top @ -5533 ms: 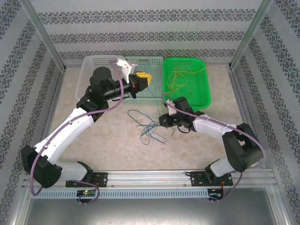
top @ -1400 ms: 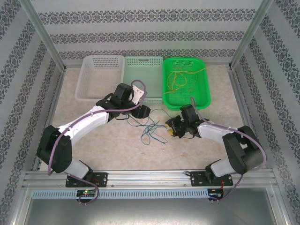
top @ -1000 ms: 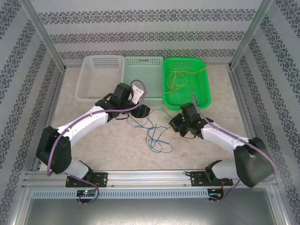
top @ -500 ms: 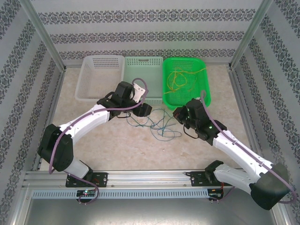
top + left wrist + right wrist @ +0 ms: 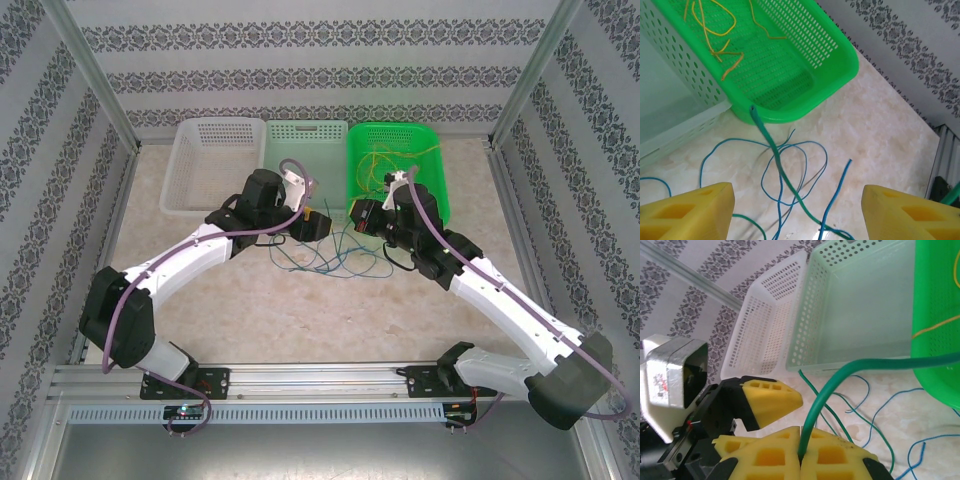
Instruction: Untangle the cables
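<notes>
The left jaws stand apart over the bench (image 5: 300, 310), above loose blue cables (image 5: 335, 262). The right jaws are clamped on a green cable (image 5: 840, 374) beside the green basket (image 5: 790, 60), where yellow cables (image 5: 715, 30) lie.

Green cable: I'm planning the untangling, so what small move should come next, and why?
Probably lift the right fingers up and away: they pinch the green cable, which crosses the blue cables lying on the table.

Green cable (image 5: 855, 366) end off-frame, rt.
</notes>
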`<state>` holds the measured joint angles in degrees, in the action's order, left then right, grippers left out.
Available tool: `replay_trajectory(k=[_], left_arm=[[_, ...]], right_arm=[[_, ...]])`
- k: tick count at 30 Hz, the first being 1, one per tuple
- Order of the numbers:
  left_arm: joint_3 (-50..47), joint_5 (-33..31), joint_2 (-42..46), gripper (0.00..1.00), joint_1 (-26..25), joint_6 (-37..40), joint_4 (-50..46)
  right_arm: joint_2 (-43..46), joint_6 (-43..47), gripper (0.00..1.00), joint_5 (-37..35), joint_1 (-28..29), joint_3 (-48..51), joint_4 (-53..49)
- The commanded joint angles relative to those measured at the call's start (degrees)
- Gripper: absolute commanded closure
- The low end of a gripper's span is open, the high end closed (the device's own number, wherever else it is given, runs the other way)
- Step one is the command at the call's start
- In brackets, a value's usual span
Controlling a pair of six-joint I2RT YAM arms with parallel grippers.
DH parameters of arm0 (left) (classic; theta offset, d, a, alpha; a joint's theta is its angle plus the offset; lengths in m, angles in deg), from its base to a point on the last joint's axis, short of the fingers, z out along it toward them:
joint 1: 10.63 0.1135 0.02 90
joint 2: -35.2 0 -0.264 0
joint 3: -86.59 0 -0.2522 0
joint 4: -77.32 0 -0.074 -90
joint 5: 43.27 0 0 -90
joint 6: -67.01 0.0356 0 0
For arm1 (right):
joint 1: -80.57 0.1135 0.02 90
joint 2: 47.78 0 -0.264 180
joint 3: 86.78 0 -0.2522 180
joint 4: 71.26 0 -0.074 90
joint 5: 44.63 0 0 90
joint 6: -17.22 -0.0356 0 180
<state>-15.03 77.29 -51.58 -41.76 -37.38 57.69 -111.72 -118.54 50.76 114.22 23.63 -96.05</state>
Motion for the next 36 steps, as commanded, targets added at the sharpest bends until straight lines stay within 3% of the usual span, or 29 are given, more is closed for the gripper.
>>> replay_trajectory(k=[1,12,14,19,25,36], left_arm=[[-0.6,1.8,-1.8,0.31,-0.6,-4.9,5.6],[0.4,4.9,-5.6,0.36,-0.6,-9.7,12.1],[0.9,5.5,-6.2,0.44,-0.7,-10.5,12.7],[-1.2,4.1,-6.0,0.79,0.0,-14.8,17.7],[-8.7,2.9,-5.3,1.00,5.2,-31.2,34.1],[-18.3,-5.1,-5.8,1.00,10.5,-53.4,62.2]], right_arm=[[1.6,3.0,1.00,1.4,1.0,1.0,4.3],[2.3,2.6,1.00,3.1,1.3,3.7,11.7],[2.6,2.4,1.00,2.9,1.4,4.6,13.5],[5.0,3.0,1.00,2.0,1.4,7.4,15.8],[11.0,2.8,1.00,-4.0,1.5,14.2,16.4],[22.2,-6.6,1.00,-17.4,1.9,31.7,19.3]])
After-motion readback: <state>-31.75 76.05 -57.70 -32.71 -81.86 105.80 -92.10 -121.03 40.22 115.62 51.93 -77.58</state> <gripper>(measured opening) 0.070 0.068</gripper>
